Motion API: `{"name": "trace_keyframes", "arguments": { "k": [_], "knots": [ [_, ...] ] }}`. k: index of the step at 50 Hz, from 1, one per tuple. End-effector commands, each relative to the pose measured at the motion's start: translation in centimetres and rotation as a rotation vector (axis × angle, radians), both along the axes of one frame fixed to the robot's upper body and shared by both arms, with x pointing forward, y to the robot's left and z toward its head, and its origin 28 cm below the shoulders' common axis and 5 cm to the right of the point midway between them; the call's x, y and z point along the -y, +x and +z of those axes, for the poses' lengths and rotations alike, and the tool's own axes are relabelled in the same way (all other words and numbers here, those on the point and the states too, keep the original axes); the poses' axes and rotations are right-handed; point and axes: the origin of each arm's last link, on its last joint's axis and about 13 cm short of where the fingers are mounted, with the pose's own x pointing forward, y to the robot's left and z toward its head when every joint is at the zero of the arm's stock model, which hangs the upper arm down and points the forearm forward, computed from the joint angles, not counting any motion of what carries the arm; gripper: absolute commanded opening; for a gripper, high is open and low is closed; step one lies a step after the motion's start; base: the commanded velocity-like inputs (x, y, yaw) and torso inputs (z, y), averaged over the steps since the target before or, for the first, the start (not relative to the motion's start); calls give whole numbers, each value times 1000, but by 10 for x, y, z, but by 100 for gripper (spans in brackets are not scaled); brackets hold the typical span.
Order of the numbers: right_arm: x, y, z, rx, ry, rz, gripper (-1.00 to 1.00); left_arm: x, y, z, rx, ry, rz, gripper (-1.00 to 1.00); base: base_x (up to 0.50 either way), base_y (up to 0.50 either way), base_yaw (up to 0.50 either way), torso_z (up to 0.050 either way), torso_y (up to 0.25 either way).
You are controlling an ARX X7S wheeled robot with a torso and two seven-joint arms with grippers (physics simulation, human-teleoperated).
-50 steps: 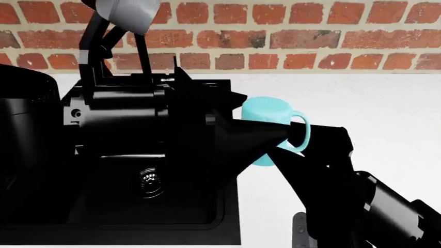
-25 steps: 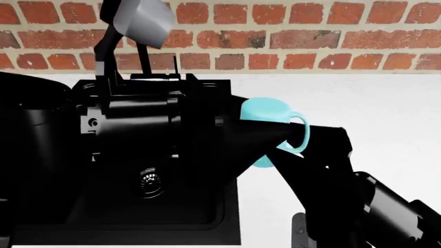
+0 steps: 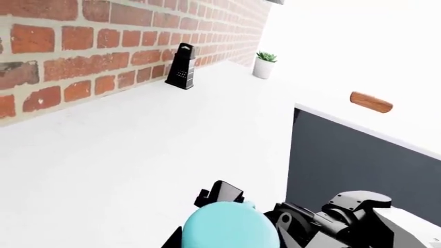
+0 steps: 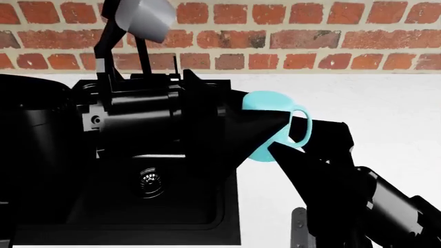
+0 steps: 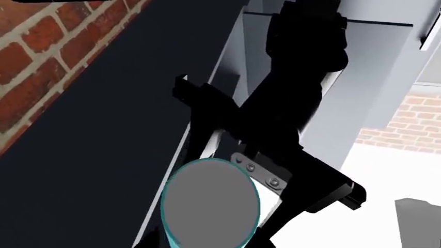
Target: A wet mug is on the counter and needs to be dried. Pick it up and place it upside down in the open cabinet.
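The turquoise mug (image 4: 267,106) hangs in the air over the right edge of the black sink (image 4: 206,206), its handle (image 4: 303,124) to the right. My left gripper (image 4: 265,132) reaches in from the left, its black fingers over the mug's near side. My right gripper (image 4: 300,142) comes up from the lower right and its fingers clasp the mug at the handle side. In the left wrist view the mug's closed base (image 3: 231,227) fills the jaws. In the right wrist view its grey-looking mouth (image 5: 210,199) faces the camera. The white counter (image 4: 386,119) lies below. I cannot make out the open cabinet.
A grey part of my left arm rises before the brick wall (image 4: 310,36). Further along the counter stand a black grater (image 3: 182,66) and a small potted plant (image 3: 264,64). A dark panel (image 3: 344,160), with a wooden piece on the white surface above it, shows beside the counter.
My left arm has shifted right. The mug and both grippers have risen slightly.
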Motion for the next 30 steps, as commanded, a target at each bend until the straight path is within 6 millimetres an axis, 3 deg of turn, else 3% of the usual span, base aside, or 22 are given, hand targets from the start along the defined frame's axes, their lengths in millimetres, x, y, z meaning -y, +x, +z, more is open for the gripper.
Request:
{"name": "trace_keyframes", "arguments": {
  "k": [1, 19, 30],
  "knots": [
    [0, 3, -5, -55, 8, -34, 100, 0, -4, 5, 7, -42, -49, -100, 0, 0, 0, 0, 0],
    [16, 14, -13, -176, -3, -138, 100, -2, 1, 9, 23, -52, -15, -100, 0, 0, 0, 0, 0],
    [43, -8, 8, -175, 102, -163, 100, -5, 7, 10, 31, -58, 19, -100, 0, 0, 0, 0, 0]
  ]
}}
